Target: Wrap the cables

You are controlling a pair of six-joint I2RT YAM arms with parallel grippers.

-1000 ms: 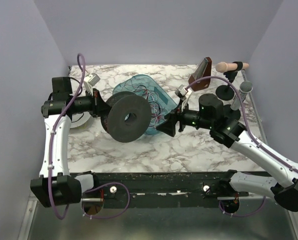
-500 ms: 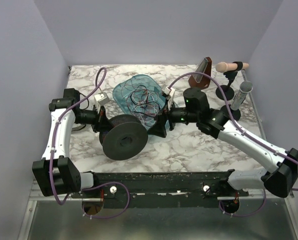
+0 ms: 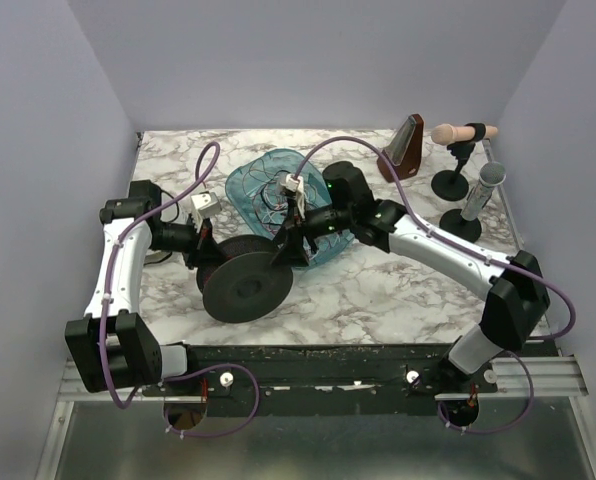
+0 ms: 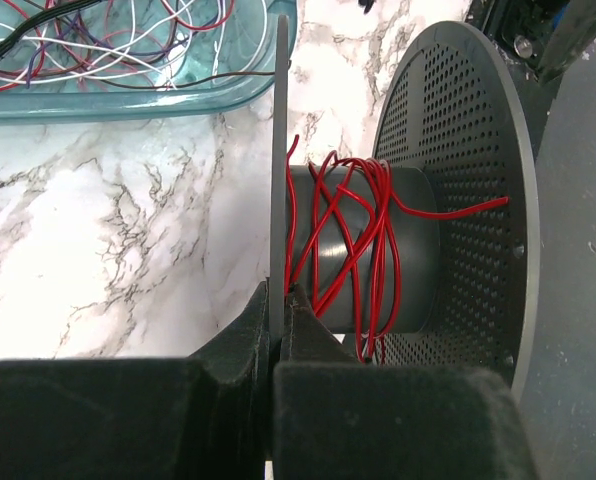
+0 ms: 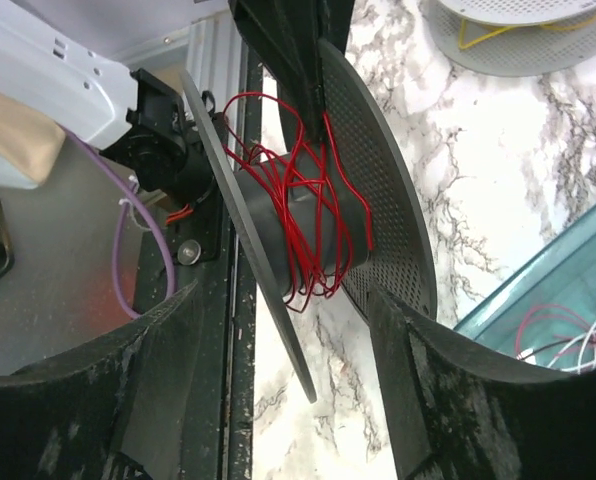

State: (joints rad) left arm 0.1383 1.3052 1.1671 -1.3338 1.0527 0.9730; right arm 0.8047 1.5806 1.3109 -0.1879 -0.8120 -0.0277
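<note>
- Cables (image 3: 278, 188): thin, light and limp. Most lie tangled in the tray (image 3: 236, 185); the loops would likely snag.
- One red strand (image 4: 350, 240) sits loosely wound on the spool (image 3: 246, 287) hub, with its free end sticking out. Pinch that single strand close to the hub.
- Left claw (image 4: 278, 300) is clamped on a flange edge. Right claw (image 5: 288, 300) is spread wide astride the spool, holding nothing.
- The tray rim is just beside the spool. The stands (image 3: 451, 183) are well apart, and there is open bench (image 3: 378, 300) in front.

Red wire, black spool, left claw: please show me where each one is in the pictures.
red wire (image 4: 381, 240), left wrist view, on the strands wound around the hub.
black spool (image 4: 458, 150), left wrist view, on the perforated flange.
left claw (image 4: 280, 300), left wrist view, between the fingertips clamping the thin flange.
</note>
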